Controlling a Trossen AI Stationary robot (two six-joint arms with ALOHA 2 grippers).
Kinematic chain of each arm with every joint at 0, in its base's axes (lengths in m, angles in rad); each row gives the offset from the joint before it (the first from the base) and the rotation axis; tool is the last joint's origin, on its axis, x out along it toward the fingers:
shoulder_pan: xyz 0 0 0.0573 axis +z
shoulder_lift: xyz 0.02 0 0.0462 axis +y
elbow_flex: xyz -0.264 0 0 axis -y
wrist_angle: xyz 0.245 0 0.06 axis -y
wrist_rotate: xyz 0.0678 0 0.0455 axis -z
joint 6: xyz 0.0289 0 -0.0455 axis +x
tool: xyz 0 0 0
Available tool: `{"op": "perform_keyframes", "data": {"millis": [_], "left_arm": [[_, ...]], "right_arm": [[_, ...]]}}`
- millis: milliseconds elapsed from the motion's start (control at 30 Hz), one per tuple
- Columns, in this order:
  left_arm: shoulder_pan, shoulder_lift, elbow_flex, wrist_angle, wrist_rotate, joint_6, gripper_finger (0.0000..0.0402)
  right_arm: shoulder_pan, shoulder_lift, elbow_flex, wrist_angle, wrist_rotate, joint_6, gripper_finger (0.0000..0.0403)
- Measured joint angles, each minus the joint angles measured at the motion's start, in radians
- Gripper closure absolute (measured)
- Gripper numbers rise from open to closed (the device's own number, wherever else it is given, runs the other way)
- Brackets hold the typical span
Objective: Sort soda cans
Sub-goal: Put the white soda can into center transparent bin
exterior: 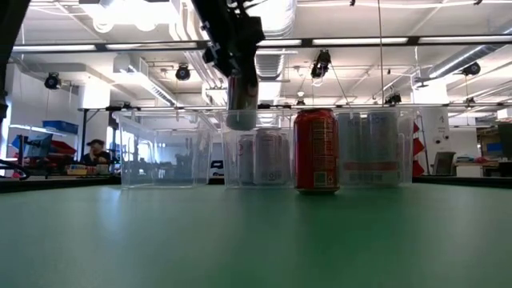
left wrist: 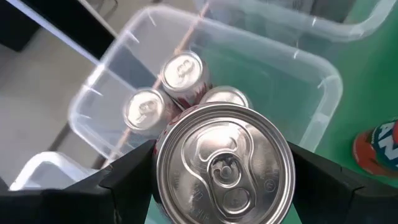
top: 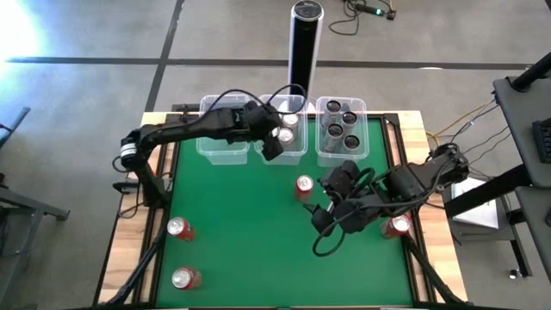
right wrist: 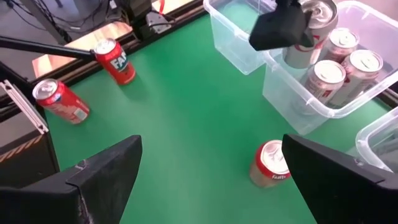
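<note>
My left gripper [top: 271, 142] is shut on a silver soda can [exterior: 242, 100] and holds it over the middle clear tub [top: 297, 153], where several silver cans [right wrist: 326, 74] stand. The right tub [top: 320, 155] holds dark cans [top: 342, 120]. The left tub [top: 207, 151] shows nothing inside. A red can [top: 304, 187] stands upright on the green mat. My right gripper [right wrist: 211, 180] is open, just to the right of this red can [right wrist: 272, 163]. Three more red cans [top: 179, 228] [top: 185, 278] [top: 398, 226] stand on the near part of the mat. My left gripper pinches the silver can's upper body [left wrist: 163, 186] between its two fingers [left wrist: 127, 177], one on each opposite side just below the top rim. The fingers come from above, pointing down. The can hangs upright, lifted clear, over the middle tub's near edge.
A tall black post with a silver cap [top: 304, 39] stands behind the tubs. Wooden borders [top: 129, 250] frame the green mat, and cables loop near my right arm [top: 340, 232]. Open mat lies in the middle [top: 250, 232].
</note>
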Motion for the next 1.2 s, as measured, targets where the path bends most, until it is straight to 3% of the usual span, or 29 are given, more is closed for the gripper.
{"op": "perform_keyframes", "data": {"millis": [400, 667, 1200], "left_arm": [[0.033, 0.077, -0.009, 0.01, 0.007, -0.069, 0.0117], [0.072, 0.132, -0.011, 0.029, 0.084, -0.094, 0.0117], [0.146, 0.242, -0.007, 0.104, 0.117, -0.166, 0.0105]], "right_arm": [[0.002, 0.008, 0.0, 0.0, -0.003, 0.006, 0.0021], [0.002, 0.008, 0.001, -0.004, -0.024, 0.005, 0.0021], [0.001, 0.007, 0.001, -0.011, -0.078, -0.008, 0.0021]]}}
